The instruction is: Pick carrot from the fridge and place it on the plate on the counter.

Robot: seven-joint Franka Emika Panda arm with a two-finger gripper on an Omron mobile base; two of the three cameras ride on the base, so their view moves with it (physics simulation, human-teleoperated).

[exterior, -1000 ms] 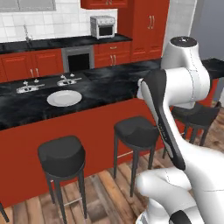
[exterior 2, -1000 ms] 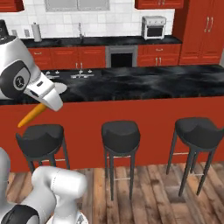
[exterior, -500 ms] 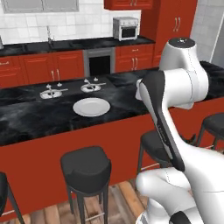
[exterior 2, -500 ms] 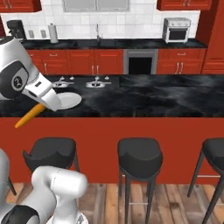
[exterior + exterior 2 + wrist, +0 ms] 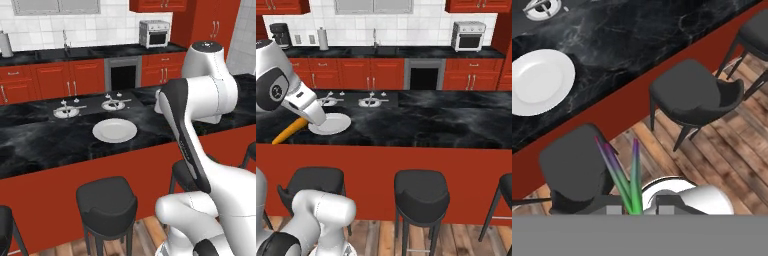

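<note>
Left base view
- Plate (image 5: 114,130): round, white and flat. It lies on the counter (image 5: 45,142), just in front of two small silver burners (image 5: 113,104).
- Counter: long, black and shiny with grey swirls, on a red base.
- Arm (image 5: 200,100): big and white, bent over the right side of the counter.
- Stool (image 5: 106,201): dark seat, standing on the floor in front of the red base.

Right base view
- Carrot (image 5: 290,131): slim and orange, thin at the tip. It slants down to the left, up in the air, beside the plate (image 5: 331,123) and over the front edge of the counter (image 5: 431,122).
- Gripper (image 5: 306,121): the carrot's top end goes into it, so the fingers are closed around the carrot.
- Stools (image 5: 421,191): dark, in a row below the counter.

Hand view
- Carrot top (image 5: 624,175): thin green and purple stalks fan out from between the fingers at the bottom.
- Plate (image 5: 539,81): plain white, on the black counter (image 5: 637,35) at the upper left, well apart from the stalks.
- Floor (image 5: 722,150): brown wood planks under the stools (image 5: 694,97).
</note>
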